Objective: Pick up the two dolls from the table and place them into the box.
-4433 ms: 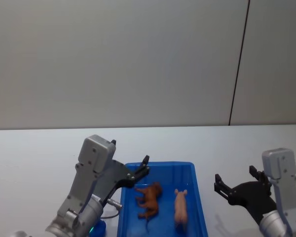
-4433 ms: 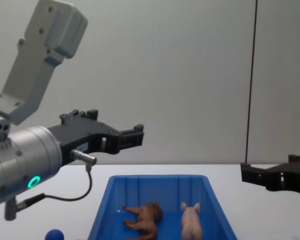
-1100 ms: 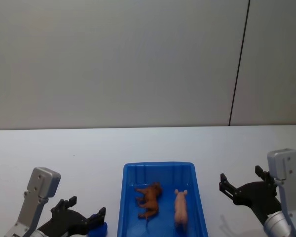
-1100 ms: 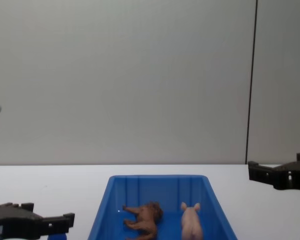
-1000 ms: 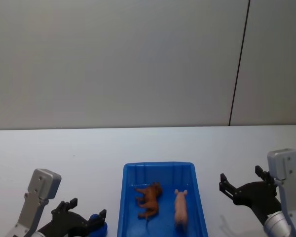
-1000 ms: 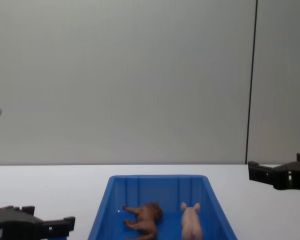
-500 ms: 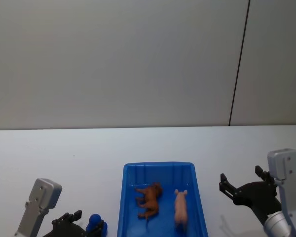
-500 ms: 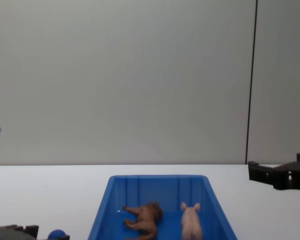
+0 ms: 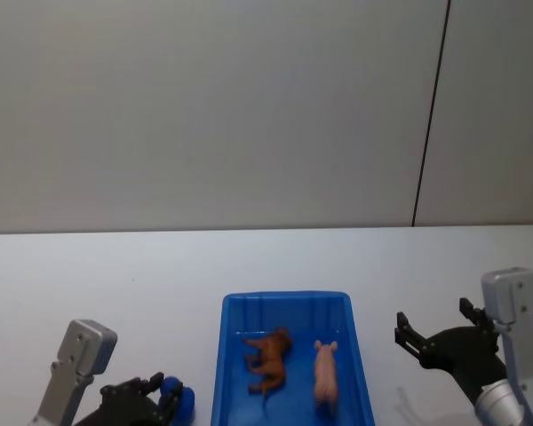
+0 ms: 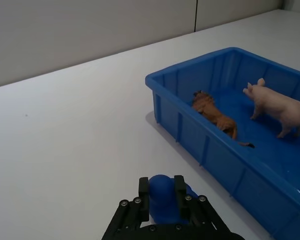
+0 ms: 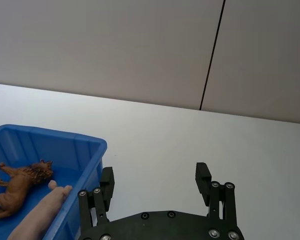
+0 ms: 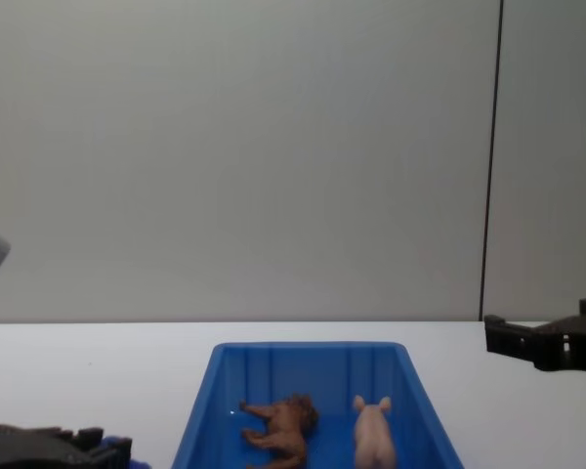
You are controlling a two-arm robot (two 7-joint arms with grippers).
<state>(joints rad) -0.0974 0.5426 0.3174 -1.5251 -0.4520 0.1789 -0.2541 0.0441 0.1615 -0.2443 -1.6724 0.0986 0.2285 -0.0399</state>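
Observation:
Both dolls lie inside the blue box (image 9: 284,295) on the white table (image 9: 115,275). The brown lion (image 9: 268,359) is on its left side and the pale pink pig (image 9: 326,377) on its right. In the left wrist view the lion (image 10: 215,115) and pig (image 10: 277,105) rest on the floor of the box (image 10: 190,135). My left gripper (image 9: 163,389) hangs low at the near left of the box, its fingers drawn close with a small blue ball (image 10: 161,200) between them. My right gripper (image 9: 432,318) stays open and empty to the right of the box.
The blue ball (image 9: 183,401) sits on the table just off the box's left wall. Bare white tabletop spreads behind and to both sides of the box. A grey wall with a dark vertical seam (image 9: 431,115) stands behind.
My left arm has pulled back and sunk toward the near left edge, and its fingers have closed in around the blue ball. The right arm, box and dolls have stayed put.

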